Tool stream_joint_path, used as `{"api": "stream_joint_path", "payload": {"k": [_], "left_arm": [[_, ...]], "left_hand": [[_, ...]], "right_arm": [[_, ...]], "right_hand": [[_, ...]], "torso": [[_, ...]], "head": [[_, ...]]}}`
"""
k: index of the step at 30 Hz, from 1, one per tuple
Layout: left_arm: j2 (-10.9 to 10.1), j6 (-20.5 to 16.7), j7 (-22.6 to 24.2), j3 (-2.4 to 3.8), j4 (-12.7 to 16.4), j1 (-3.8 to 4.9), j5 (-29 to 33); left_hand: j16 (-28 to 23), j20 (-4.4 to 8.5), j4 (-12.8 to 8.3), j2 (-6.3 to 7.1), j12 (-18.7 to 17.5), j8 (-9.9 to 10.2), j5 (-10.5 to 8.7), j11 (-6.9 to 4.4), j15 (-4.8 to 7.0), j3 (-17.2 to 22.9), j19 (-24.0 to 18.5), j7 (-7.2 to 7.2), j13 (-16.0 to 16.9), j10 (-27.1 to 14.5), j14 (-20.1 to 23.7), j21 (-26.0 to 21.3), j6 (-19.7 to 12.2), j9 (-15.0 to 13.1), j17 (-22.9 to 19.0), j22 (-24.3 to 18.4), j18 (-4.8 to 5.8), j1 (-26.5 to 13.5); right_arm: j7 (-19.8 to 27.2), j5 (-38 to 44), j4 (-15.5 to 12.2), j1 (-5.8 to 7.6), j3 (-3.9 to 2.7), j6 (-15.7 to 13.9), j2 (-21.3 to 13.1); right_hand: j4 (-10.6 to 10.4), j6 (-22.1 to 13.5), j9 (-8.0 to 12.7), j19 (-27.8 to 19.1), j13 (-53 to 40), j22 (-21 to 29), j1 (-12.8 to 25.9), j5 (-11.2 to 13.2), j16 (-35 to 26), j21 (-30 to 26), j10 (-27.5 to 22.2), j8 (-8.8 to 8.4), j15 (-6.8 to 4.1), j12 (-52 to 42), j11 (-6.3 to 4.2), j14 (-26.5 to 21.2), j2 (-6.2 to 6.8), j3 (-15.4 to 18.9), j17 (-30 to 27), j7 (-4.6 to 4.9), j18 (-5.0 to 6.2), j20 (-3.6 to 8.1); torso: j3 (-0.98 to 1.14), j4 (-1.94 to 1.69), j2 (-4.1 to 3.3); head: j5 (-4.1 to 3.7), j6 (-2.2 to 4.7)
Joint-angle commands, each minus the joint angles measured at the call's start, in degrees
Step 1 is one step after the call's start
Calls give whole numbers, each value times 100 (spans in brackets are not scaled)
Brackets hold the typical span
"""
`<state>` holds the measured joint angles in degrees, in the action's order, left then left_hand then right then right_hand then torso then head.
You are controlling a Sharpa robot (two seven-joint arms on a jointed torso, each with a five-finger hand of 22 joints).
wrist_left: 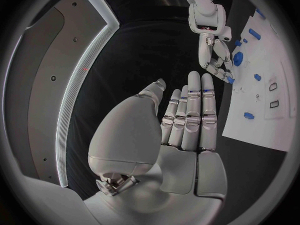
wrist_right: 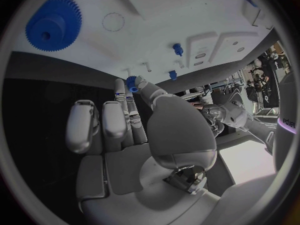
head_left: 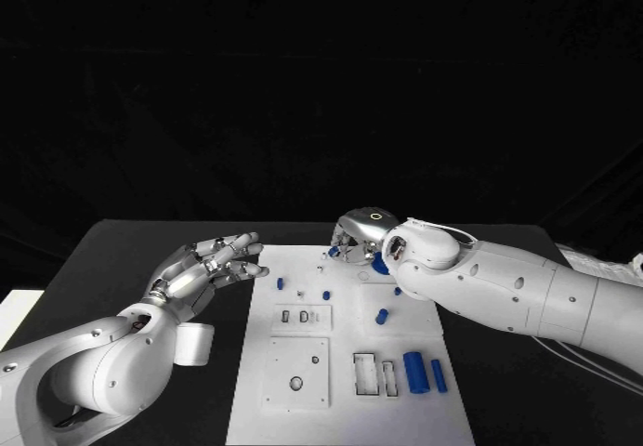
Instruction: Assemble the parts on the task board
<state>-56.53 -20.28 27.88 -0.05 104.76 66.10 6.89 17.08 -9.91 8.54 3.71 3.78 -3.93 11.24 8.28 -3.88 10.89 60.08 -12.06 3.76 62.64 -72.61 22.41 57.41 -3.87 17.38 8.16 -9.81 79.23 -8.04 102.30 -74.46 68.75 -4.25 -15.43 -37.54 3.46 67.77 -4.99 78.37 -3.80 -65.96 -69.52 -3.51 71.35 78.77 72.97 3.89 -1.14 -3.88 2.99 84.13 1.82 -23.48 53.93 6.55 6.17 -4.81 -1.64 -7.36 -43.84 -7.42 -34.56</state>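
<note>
The white task board [head_left: 342,409] lies in the middle of the black table. My right hand [head_left: 357,238] hovers over its far edge and pinches a small blue toothed part [wrist_right: 132,82] between thumb and a finger. A large blue gear [wrist_right: 53,22] sits on the board close by, partly hidden under my right arm in the head view. My left hand [head_left: 208,269] is open, fingers straight and apart, just off the board's left edge, holding nothing. Small blue pegs [head_left: 281,282] [head_left: 326,295] [head_left: 382,316] stand on the board.
Two blue cylinders [head_left: 415,372] [head_left: 439,374] lie at the board's near right beside rectangular slots [head_left: 375,374]. A square recessed plate [head_left: 297,372] and smaller slots [head_left: 302,317] sit on its left half. A white cable [head_left: 590,364] runs under my right arm.
</note>
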Motion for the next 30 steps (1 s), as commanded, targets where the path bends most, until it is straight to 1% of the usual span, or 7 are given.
{"api": "stream_joint_path", "payload": {"k": [1, 4, 6, 12, 15, 19, 30], "left_arm": [[18, 35, 16, 5, 6, 13, 11], [20, 39, 14, 5, 10, 17, 11], [20, 41, 13, 5, 16, 20, 11], [20, 44, 12, 5, 24, 30, 11], [24, 47, 12, 6, 26, 34, 11], [23, 46, 10, 6, 33, 43, 11], [20, 51, 9, 6, 39, 55, 11]], "left_hand": [[-19, -21, -39, 17, -19, 27, -17, 4, -18, 4, -14, -4, -4, -24, 38, -20, -41, 7, 7, -6, -59, 25], [-19, -21, -39, 17, -19, 27, -17, 4, -18, 4, -14, -4, -4, -24, 38, -20, -41, 7, 7, -6, -59, 25], [-19, -21, -39, 17, -19, 27, -17, 4, -18, 4, -14, -4, -4, -24, 38, -20, -41, 7, 7, -6, -59, 25], [-21, -22, -47, 9, -16, 25, -17, 5, -18, 11, -15, -6, -3, -28, 41, -18, -44, 6, 14, -6, -59, 32], [-21, -22, -47, 9, -16, 25, -17, 5, -18, 11, -15, -6, -3, -28, 41, -18, -44, 6, 14, -6, -59, 32], [-21, -22, -47, 9, -16, 25, -17, 5, -18, 11, -15, -6, -3, -28, 41, -18, -44, 6, 14, -6, -59, 32], [-21, -22, -47, 9, -16, 25, -17, 5, -18, 11, -15, -6, -3, -28, 41, -18, -44, 6, 14, -6, -59, 32]], "right_arm": [[-85, 201, 128, 6, -1, -120, 96], [-76, 235, 215, 4, -1, -104, 174], [-68, 260, 263, 1, -1, -86, 221], [-49, 291, 384, -5, 0, -6, 342], [-41, 298, 425, -8, 1, 49, 383], [-44, 310, 471, -13, 3, 149, 424], [-222, 417, 549, -20, 6, 373, 479]], "right_hand": [[-10, 45, -82, -14, 1, -6, -61, -5, 29, 27, 36, 20, -45, 30, 0, 70, 14, -24, -10, -11, -112, 33], [-19, 43, -83, -15, 2, -5, -62, -10, 31, 27, 32, 17, -44, 32, 3, 70, 22, -26, -8, -7, -112, 33], [-37, 40, -85, -15, 3, -6, -57, -20, 33, 28, 26, 12, -41, 34, 7, 70, 34, -29, -6, -2, -112, 32], [-43, 39, -85, -16, 3, -6, -56, -21, 33, 28, 25, 11, -40, 34, 8, 69, 41, -28, -7, -1, -112, 32], [-54, 38, -87, -17, 3, -5, -53, -24, 33, 28, 23, 8, -39, 34, 10, 69, 53, -28, -8, 1, -112, 31], [-59, 37, -88, -17, 4, -6, -54, -21, 36, 29, 20, 6, -38, 35, 11, 69, 68, -27, -4, 1, -113, 30], [-108, 29, -94, -25, 4, 4, -39, 3, 26, 26, 8, -3, -32, 35, 18, 64, 122, -18, -28, 9, -111, 26]], "torso": [[5, -13, -6], [6, -14, -16], [3, -24, -19], [1, -15, -21], [1, -15, -18], [-1, -9, -26], [-3, -11, -28]], "head": [[-5, 8], [2, 7], [-3, 7], [19, 2], [19, -15], [30, -15], [25, -17]]}}
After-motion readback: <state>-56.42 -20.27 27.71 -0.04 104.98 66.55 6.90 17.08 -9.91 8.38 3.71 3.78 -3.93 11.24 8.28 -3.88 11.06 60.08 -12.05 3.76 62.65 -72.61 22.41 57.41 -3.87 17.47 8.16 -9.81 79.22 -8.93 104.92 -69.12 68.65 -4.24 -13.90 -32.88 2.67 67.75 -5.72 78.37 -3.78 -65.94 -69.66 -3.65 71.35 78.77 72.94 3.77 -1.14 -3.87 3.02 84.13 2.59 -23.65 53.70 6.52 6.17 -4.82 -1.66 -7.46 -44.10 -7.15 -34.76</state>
